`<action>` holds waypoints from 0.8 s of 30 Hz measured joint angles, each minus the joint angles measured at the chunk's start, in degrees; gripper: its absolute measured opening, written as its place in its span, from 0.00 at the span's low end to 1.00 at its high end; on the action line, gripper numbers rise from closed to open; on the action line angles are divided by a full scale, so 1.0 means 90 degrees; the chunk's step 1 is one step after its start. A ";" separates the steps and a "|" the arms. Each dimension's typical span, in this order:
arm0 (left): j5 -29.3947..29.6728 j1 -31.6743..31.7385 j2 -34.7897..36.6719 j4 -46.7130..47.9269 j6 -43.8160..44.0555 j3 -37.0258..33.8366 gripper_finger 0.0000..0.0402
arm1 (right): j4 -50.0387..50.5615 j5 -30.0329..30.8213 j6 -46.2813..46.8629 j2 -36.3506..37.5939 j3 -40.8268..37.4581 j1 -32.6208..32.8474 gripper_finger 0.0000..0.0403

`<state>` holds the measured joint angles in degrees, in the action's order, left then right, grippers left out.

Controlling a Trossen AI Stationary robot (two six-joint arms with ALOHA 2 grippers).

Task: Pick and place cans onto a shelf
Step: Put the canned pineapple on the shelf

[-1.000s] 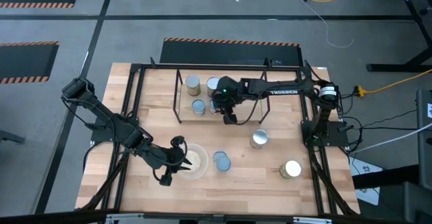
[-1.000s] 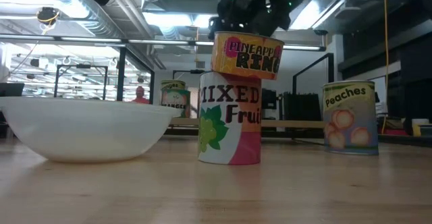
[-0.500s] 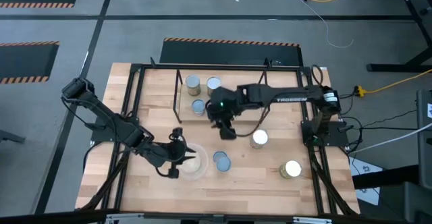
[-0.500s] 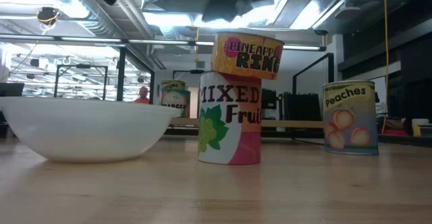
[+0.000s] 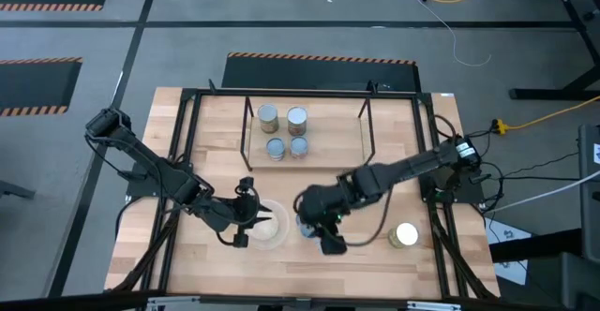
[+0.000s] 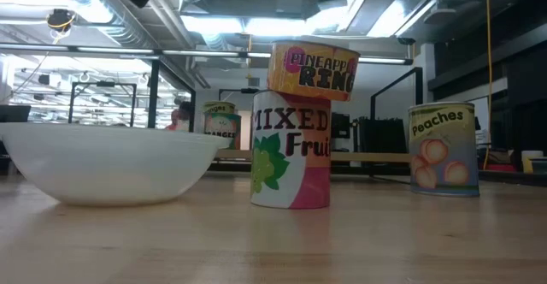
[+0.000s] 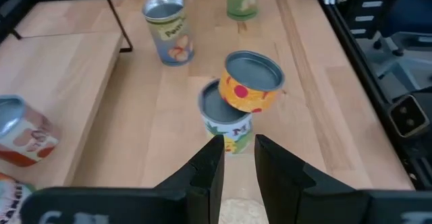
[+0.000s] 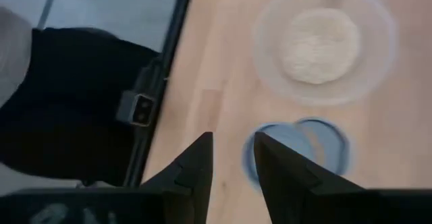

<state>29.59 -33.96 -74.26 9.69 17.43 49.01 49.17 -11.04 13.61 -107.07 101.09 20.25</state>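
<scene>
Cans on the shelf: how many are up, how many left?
Four cans stand on the shelf. The right gripper hovers open over the stacked pair, holding nothing. Those two, the Peaches can and another can remain. The left gripper waits by the bowl.

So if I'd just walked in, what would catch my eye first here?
Probably the pineapple can perched crookedly on the mixed fruit can at the table's front middle, beside the clear bowl. The right gripper hangs just over that stack, with the left gripper at the bowl's other side. Four cans already stand on the shelf at the back.
</scene>
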 joint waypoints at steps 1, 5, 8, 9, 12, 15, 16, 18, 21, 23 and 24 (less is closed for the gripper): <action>-0.0062 0.0001 0.0000 0.0006 -0.0001 0.0000 0.19 | 0.0018 0.0000 -0.0071 0.0000 -0.0036 0.0095 0.28; -0.0223 0.0001 0.0000 0.0010 0.0002 0.0000 0.19 | 0.0000 0.0000 -0.0604 0.0000 -0.0197 0.0418 0.28; -0.0239 0.0001 0.0000 0.0012 0.0002 0.0000 0.19 | -0.0005 0.0002 -0.0919 0.0000 -0.0296 0.0577 0.28; -0.0241 0.0001 0.0000 0.0012 0.0002 0.0000 0.19 | -0.0022 0.0002 -0.1032 0.0000 -0.0325 0.0607 0.28; -0.0241 0.0004 0.0000 0.0012 0.0000 0.0000 0.19 | -0.0010 0.0010 -0.1174 0.0000 -0.0343 0.0673 0.28; -0.0241 0.0010 0.0000 0.0012 0.0000 0.0000 0.19 | -0.0023 0.0188 -0.1205 0.0000 -0.0343 0.0692 0.28; -0.0241 0.0010 0.0000 0.0012 -0.0001 0.0000 0.19 | -0.0022 0.0317 -0.1157 0.0000 -0.0343 0.0696 0.28; -0.0244 0.0010 0.0000 0.0012 -0.0002 0.0000 0.19 | -0.0024 0.0496 -0.0986 0.0000 -0.0343 0.0691 0.28; -0.0244 0.0010 0.0000 0.0012 0.0000 0.0000 0.19 | -0.0025 0.0526 -0.0533 0.0000 -0.0343 0.0675 0.28; -0.0244 0.0010 0.0000 0.0012 -0.0002 0.0000 0.19 | -0.0025 0.0510 -0.0202 0.0000 -0.0343 0.0638 0.28; -0.0244 0.0010 0.0000 0.0012 -0.0001 0.0000 0.19 | -0.0025 0.0500 -0.0075 0.0000 -0.0343 0.0629 0.28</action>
<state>27.40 -33.87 -74.26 9.80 17.42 49.01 48.95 -6.54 12.93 -107.07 98.00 25.91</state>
